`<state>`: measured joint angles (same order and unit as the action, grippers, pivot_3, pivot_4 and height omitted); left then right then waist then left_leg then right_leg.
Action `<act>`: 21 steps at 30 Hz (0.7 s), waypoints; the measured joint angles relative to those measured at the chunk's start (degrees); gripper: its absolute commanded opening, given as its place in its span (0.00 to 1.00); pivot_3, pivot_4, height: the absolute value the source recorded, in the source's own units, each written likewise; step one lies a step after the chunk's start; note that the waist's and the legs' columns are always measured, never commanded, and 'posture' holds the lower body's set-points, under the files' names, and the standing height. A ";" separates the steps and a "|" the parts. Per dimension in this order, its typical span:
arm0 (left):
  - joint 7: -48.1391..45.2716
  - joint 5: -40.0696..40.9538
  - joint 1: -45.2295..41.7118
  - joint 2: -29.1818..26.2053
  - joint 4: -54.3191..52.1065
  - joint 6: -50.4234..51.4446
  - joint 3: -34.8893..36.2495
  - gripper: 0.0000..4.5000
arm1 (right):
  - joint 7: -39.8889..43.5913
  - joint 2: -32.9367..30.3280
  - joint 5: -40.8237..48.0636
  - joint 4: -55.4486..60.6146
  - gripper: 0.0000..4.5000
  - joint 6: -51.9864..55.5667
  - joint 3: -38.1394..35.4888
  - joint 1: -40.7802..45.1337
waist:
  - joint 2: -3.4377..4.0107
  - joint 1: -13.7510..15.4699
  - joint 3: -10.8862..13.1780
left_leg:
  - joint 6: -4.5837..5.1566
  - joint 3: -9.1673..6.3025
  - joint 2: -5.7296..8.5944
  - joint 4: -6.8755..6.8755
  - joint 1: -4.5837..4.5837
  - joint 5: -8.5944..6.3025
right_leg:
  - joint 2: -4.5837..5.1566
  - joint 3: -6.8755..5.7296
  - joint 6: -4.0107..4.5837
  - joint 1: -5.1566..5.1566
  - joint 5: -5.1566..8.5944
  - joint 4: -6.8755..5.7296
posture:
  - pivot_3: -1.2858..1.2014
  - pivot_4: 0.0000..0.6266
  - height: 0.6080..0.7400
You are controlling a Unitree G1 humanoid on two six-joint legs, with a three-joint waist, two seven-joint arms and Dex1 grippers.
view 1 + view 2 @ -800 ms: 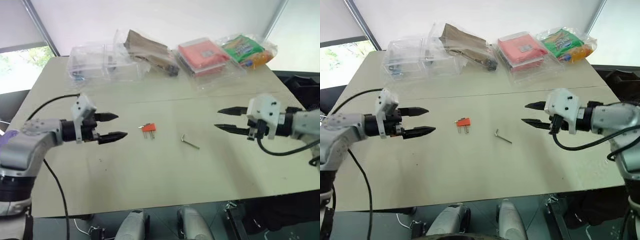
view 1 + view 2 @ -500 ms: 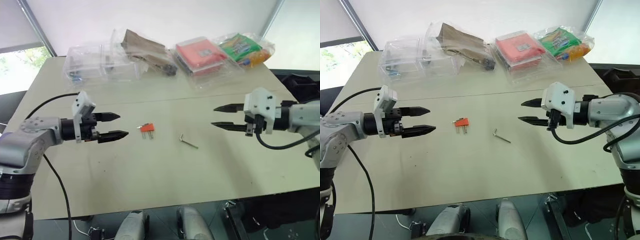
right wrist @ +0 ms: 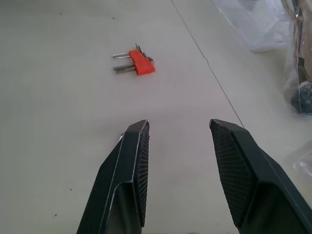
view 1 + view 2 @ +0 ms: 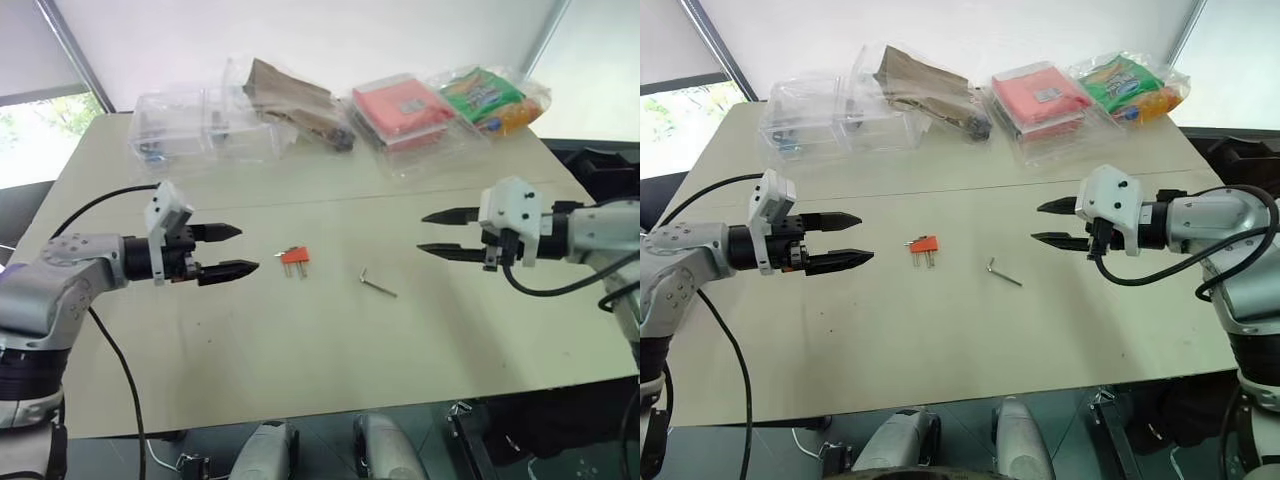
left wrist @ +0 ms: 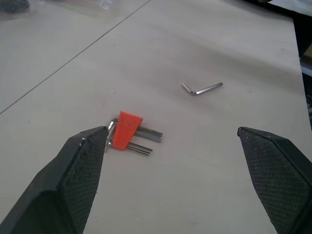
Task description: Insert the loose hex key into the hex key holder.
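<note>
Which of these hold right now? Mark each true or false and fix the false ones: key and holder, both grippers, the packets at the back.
1. The loose key sits in the holder. False: it lies on the table, apart from it.
2. The left gripper is open and empty. True.
3. The right gripper holds the key. False: it is open, holding nothing.
4. The holder lies between the left gripper and the key. True.
5. The green packet lies beside the holder. False: it is at the table's far edge.

Bare table [image 4: 330,340] around loose hex key [image 4: 379,284]
</note>
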<state>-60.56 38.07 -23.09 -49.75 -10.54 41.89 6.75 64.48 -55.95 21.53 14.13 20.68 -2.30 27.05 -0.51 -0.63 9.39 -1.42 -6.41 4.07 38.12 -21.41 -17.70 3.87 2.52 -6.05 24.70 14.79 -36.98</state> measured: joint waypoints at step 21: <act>11.88 -6.85 14.70 3.63 -4.72 -8.42 7.05 0.99 | -9.57 29.57 -18.34 -27.13 0.45 -22.90 19.14 9.94 | 0.00 -0.35 0.00 | -0.25 0.07 0.00 -0.02 -0.02 0.14 | -0.06 0.01 0.00 0.17 0.00 -0.14 | 0.52 0.24 1.00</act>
<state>-48.69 31.22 -8.39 -46.12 -15.26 33.47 13.80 54.92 -26.38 3.19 -13.00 -2.22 16.84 37.00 -0.52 -0.98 9.39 -1.67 -6.34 4.08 38.10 -21.43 -17.55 3.81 2.53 -6.05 24.88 14.78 -37.12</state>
